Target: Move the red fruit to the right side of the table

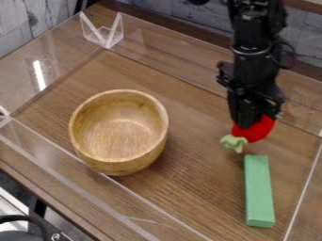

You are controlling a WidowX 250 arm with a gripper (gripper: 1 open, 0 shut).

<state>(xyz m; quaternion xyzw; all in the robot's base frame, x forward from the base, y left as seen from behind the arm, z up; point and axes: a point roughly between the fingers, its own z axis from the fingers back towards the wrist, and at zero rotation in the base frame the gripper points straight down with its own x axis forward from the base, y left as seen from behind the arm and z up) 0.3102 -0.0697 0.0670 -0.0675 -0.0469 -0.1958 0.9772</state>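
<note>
Fingertips of the black gripper (253, 120) blend into the red fruit (258, 130) from this angle, so whether the jaws clamp it or have parted cannot be told, and the arm is cut off by the top edge. Directly under the gripper and touching it, the fruit sits low on the right side of the table (189, 179), just above the far end of the green block (258, 189) and well apart from the wooden bowl (119, 130). Its green leafy stem points down-left toward the bowl, the long axis tilted that way.

A robot lab: a wood-grain tabletop (138, 193) fenced by clear acrylic walls (51, 52), with a black arm (254, 56) mounted over it.
</note>
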